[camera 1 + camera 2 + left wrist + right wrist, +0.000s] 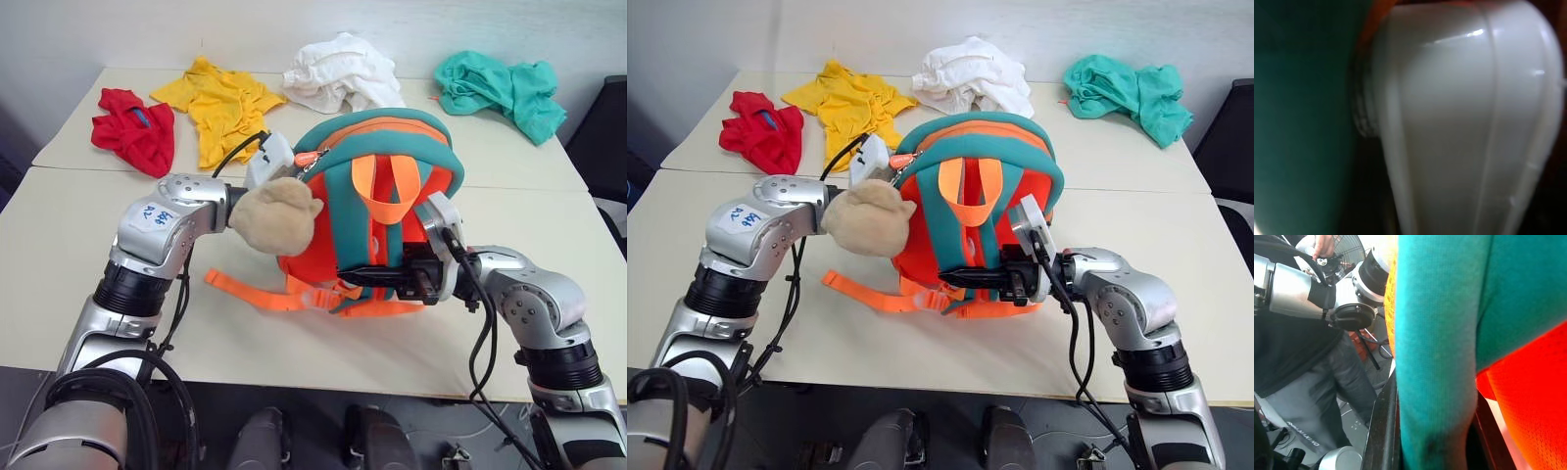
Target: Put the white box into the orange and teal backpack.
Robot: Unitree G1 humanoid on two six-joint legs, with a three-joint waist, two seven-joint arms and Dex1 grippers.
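Right claw (pixel 955 276) is pinched on a teal strap (pixel 1442 357) of the orange and teal backpack (pixel 377 211), black fingers pressed together around it, holding the bag upright near the middle of the bench (pixel 78 245). Left claw is buried at the bag's upper side behind the tan plush toy (pixel 274 217); its fingers are hidden, so whether they are spread or pinching I cannot tell. Just ahead of that wrist's camera lies the white box (pixel 1464 122), a smooth pale shell pressed against teal fabric, so it looks to be at or partly inside the opening at the backpack's top.

To do this step well, I would judge the right arm should keep the strap taut so the mouth does not sag or the bag tip toward the near edge. The left arm should push the box along its length, deep enough to clear the zipper rim (pixel 338 137), before letting go and drawing back.

Risk: the plush toy and the dangling orange webbing (pixel 255 292) could snag the wrist on the way out.

Four garments lie along the far edge, only the teal one well apart.
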